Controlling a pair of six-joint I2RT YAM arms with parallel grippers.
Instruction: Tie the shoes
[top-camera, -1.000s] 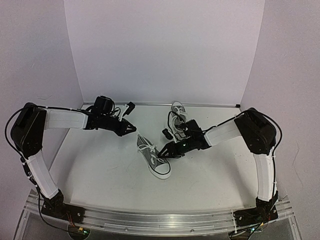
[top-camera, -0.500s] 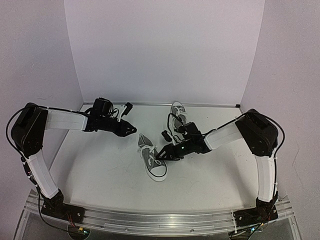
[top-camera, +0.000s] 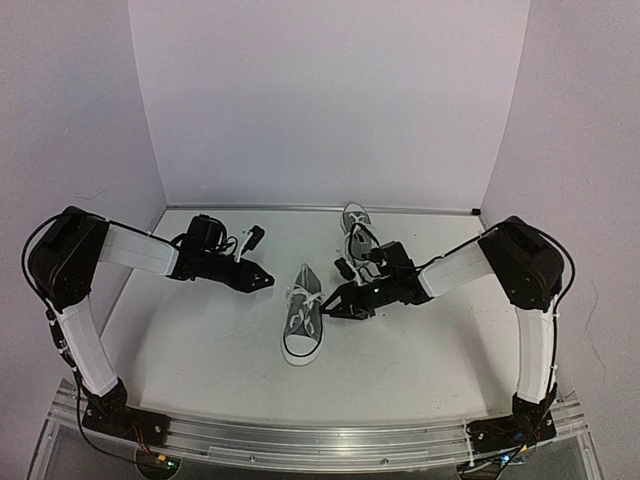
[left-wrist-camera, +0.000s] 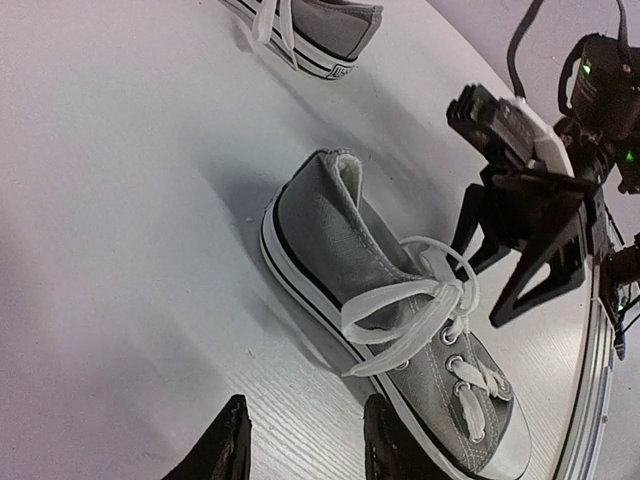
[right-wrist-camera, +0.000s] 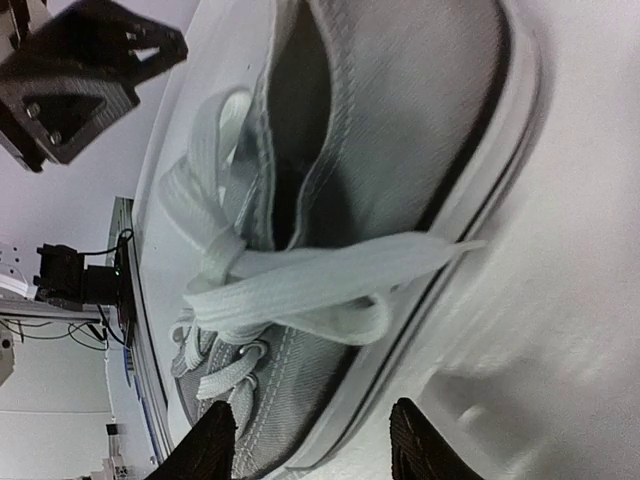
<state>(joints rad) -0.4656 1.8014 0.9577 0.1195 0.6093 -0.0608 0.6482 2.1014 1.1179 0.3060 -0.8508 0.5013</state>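
Observation:
One grey shoe stands on the table mid-way between the arms, toe toward the near edge, its white laces drawn into a loose bow with loops over the ankle opening. My left gripper is open just left of it, fingers apart over bare table by the sole. My right gripper is open at the shoe's right side; the shoe fills its wrist view and a lace loop drapes over the white sole. The second shoe lies at the back.
The white table is walled by white panels at the back and both sides. A metal rail runs along the near edge. The right gripper shows beyond the shoe in the left wrist view.
The left gripper has opened and moved nearer, toward the shoe. The shoe has turned, its toe swinging left to face the near edge. The right gripper shifted slightly right.

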